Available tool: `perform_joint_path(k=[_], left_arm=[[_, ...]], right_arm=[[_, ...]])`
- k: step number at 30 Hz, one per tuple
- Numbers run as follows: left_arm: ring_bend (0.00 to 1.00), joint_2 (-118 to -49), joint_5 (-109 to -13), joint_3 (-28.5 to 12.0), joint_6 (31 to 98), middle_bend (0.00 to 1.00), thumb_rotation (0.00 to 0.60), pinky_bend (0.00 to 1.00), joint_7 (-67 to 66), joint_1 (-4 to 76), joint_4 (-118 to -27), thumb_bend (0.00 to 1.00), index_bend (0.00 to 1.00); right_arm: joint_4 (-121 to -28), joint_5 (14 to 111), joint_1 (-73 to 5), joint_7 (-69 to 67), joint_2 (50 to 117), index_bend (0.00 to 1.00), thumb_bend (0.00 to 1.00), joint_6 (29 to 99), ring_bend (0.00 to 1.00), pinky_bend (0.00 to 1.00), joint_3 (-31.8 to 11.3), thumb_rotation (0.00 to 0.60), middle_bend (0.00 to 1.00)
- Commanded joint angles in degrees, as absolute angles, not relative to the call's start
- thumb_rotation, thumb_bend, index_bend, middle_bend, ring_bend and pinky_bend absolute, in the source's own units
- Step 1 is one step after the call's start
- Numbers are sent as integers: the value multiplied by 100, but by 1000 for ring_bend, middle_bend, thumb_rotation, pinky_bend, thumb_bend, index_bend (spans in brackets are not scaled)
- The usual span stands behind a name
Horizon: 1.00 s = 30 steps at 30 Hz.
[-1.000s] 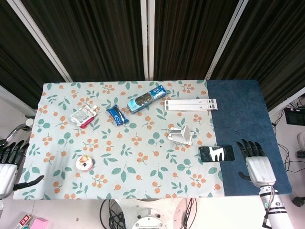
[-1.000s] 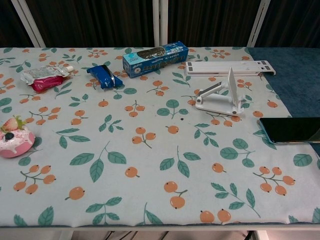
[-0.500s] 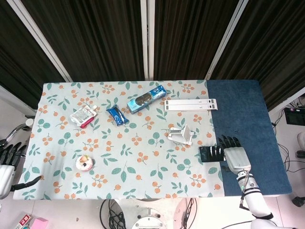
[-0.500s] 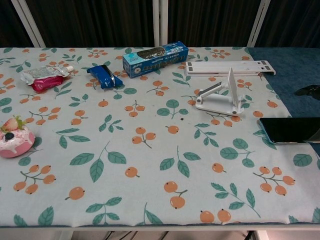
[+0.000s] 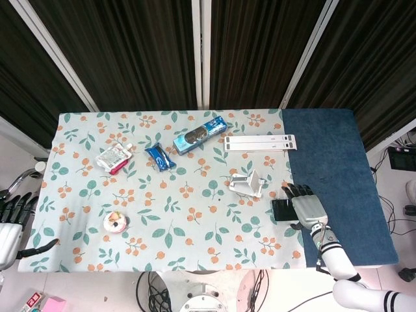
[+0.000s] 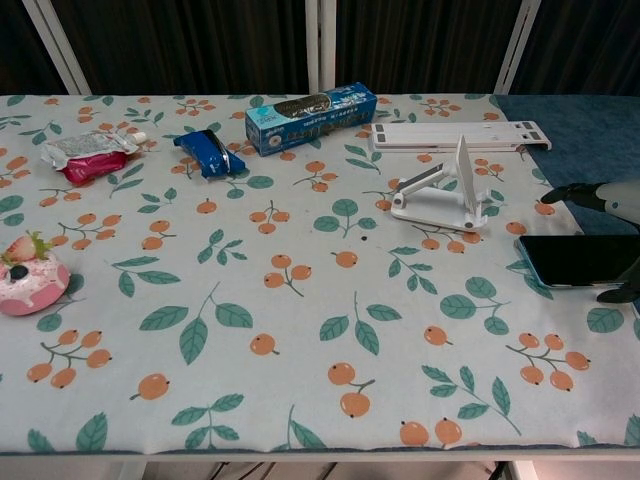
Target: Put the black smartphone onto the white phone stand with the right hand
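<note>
The black smartphone [image 5: 281, 209] [image 6: 580, 259] lies flat at the seam between the floral cloth and the blue cloth. My right hand [image 5: 305, 205] [image 6: 610, 197] hovers over its right part with the fingers spread, holding nothing; the thumb [image 6: 622, 294] shows below the phone's near edge. Whether it touches the phone I cannot tell. The white phone stand [image 5: 247, 183] [image 6: 445, 192] stands upright just left of and beyond the phone. My left hand [image 5: 12, 221] hangs off the table's left edge, fingers apart and empty.
A flat white folded stand [image 5: 259, 142] [image 6: 460, 135] lies behind the phone stand. A blue box [image 5: 199, 134], a blue wrapped snack [image 5: 159, 156], a pink pouch [image 5: 112, 158] and a pink doughnut toy [image 5: 115, 221] sit further left on the floral cloth [image 5: 169, 208].
My right hand has moved left from the blue cloth to above the phone's right end, entering the chest view. The phone and stand have not moved.
</note>
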<state>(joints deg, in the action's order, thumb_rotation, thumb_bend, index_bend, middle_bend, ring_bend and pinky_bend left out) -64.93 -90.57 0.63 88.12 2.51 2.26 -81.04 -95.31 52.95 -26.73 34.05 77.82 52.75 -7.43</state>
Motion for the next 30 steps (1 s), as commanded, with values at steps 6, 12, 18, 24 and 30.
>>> perform_joint_path(k=[6,12,18,24,30], left_arm=[[1,-6526,-9013,87,8771,41,160,123,268,207,-8068,9,51],[1,-6519,-9026,80,8802,41,158,123,306,205,-8039,8,51],[1,-6489,-9035,79,8797,41,157,123,315,216,-8060,8,52],[1,-6481,-9026,85,8770,41,160,123,322,222,-8074,9,51],[1,-6473,-9024,94,8779,41,163,123,331,210,-8075,9,51]], right_arm=[[-9590,5092,-2929,3427,7750,130,79,5202,0,0,-641,600,0],[-9641,4965,-3086,3451,7752,162,94,5217,0,0,-554,600,0],[-9678,4883,-3199,3452,7745,178,132,5284,0,0,-481,600,0],[-9680,4765,-3292,3483,7743,201,140,5342,0,0,-406,600,0],[-9681,4664,-3364,3442,7725,215,141,5341,0,0,-319,600,0]])
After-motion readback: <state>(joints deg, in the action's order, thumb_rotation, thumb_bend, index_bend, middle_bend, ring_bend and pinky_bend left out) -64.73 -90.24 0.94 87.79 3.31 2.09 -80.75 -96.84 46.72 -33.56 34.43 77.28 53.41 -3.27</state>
